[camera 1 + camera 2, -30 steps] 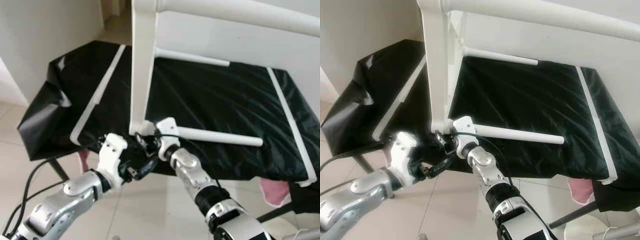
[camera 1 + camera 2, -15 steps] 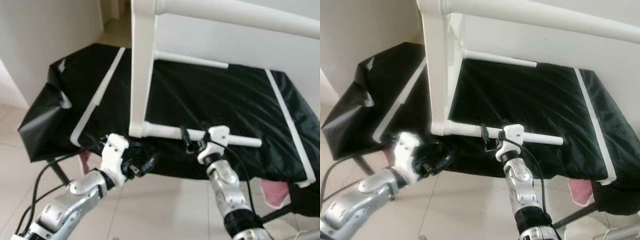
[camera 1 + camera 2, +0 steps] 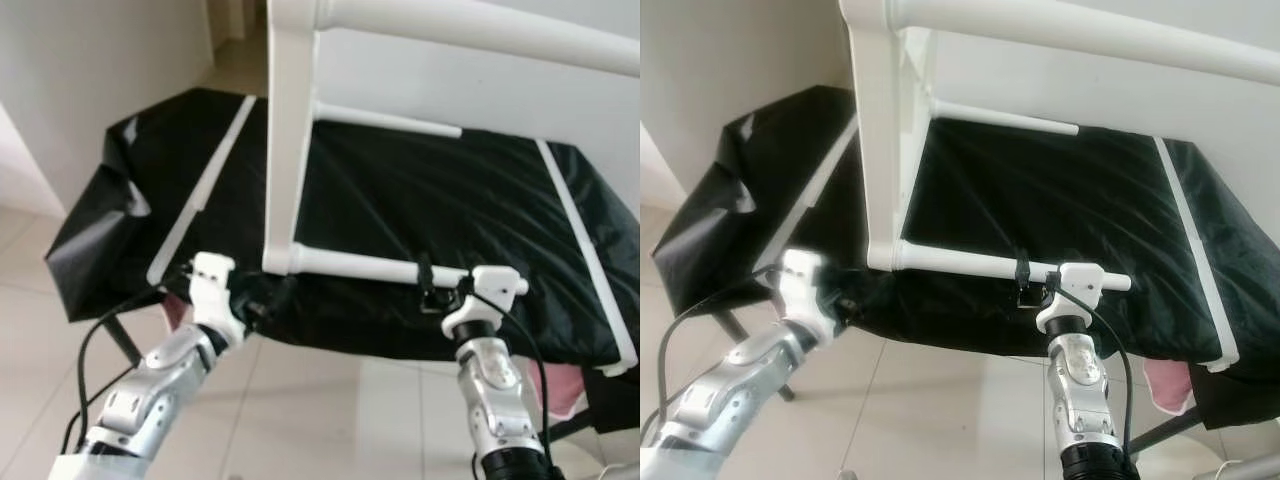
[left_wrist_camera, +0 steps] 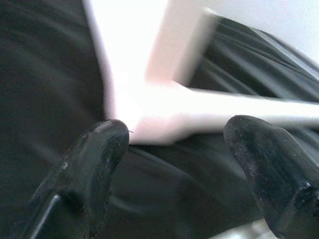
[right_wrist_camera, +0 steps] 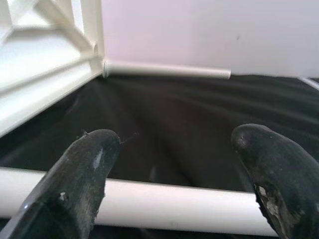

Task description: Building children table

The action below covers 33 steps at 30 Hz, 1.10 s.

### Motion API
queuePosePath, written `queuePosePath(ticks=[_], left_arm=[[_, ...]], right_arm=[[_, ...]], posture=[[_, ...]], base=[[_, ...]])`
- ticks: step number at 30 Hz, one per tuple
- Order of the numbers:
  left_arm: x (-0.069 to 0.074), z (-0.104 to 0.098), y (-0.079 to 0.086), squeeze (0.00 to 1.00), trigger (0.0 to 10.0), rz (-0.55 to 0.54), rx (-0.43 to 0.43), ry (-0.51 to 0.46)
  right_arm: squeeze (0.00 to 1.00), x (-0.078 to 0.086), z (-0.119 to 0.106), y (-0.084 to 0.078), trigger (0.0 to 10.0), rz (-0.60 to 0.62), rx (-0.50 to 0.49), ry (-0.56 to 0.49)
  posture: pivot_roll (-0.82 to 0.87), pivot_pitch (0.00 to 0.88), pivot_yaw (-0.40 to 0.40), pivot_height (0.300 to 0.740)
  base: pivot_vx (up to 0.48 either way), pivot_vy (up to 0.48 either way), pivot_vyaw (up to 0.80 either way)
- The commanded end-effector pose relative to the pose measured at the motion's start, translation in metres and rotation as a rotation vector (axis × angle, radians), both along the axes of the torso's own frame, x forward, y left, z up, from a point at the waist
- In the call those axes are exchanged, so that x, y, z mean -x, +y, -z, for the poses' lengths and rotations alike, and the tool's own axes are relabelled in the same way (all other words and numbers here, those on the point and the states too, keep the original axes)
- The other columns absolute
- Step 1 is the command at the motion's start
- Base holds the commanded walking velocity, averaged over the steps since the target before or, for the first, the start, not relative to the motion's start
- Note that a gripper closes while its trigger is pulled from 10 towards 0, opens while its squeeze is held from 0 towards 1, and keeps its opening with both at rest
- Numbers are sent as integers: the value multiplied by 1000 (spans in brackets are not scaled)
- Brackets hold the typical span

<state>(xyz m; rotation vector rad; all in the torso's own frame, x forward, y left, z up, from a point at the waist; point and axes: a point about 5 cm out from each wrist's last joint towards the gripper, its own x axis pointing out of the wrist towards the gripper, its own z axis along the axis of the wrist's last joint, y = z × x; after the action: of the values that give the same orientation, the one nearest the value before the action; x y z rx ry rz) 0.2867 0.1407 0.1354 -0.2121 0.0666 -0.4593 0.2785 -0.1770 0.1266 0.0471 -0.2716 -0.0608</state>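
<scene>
A white table top stands on edge on the black-covered table. White round legs stick out of it sideways: a near leg and a far leg low down, and one higher up. My right gripper is open at the near leg's free end, its fingertips spread apart along the tube. My left gripper is open at the front edge, just before the corner where the near leg joins the top. It touches nothing.
White strips lie along the cover's left side and right side. Something pink sits under the table's right front. A dark support leg slants down at the left. Pale tiled floor lies in front, a wall at the left.
My right gripper has slid to the right along the near leg, from the corner joint to its free end. The left gripper has drawn back slightly to the left.
</scene>
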Motion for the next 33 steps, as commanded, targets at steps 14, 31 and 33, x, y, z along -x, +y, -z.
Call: queuePosePath(ticks=[14,31,33], left_arm=[[2,4,6,0,10000,-147,-26,-135],[0,-5,-1,0,10000,-160,-30,-211],[-1,-5,-1,0,10000,-163,-34,-219]], right_arm=[[0,18,3,-1,10000,97,-29,19],[0,21,-2,7,10000,86,30,42],[0,19,-3,8,10000,79,38,32]], posture=[[-1,26,-17,740],[4,12,-30,740],[8,7,-31,740]], base=[[0,0,0],[0,0,0],[0,0,0]])
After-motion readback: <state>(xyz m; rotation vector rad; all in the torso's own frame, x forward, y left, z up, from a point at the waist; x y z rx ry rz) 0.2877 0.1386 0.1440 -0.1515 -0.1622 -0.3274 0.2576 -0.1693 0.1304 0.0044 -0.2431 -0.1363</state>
